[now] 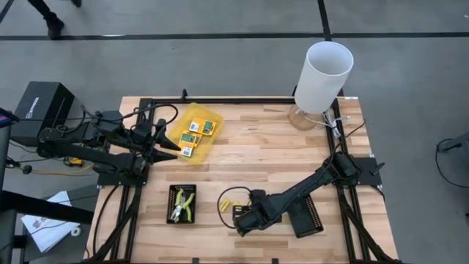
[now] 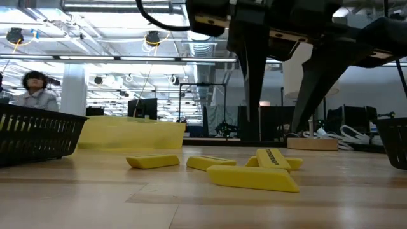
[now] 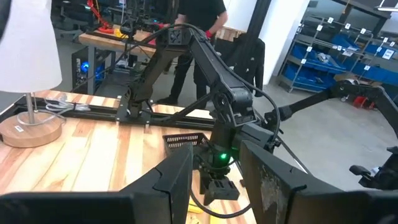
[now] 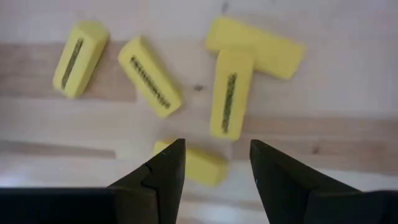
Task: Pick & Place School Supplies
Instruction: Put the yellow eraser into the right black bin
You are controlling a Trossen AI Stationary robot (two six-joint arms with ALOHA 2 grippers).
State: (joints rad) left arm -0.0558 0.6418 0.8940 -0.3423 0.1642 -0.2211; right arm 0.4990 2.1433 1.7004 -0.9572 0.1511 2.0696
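Several stubby yellow pieces [image 4: 227, 99] lie flat on the wooden table near its near edge, also seen as pieces [image 2: 251, 175] and pieces [image 1: 231, 198]. My right gripper [image 4: 217, 163] hovers over them, open, pointing down, with one piece [image 4: 202, 165] lying between its fingers, apart from them as far as shows. The flat packets [image 1: 192, 133] lie in the translucent yellow container [image 1: 209, 117]. The plier-like tool [image 1: 183, 205] lies in a black tray [image 1: 171, 202]. My left gripper [image 1: 170, 141] waits open beside the container, its fingers framing the left wrist view [image 3: 217, 183].
A second black tray [image 1: 308, 220] lies under my right arm near the near edge. A white lamp [image 1: 322, 73] on a wooden base stands at the far right corner with a cable. People show in the room beyond the table.
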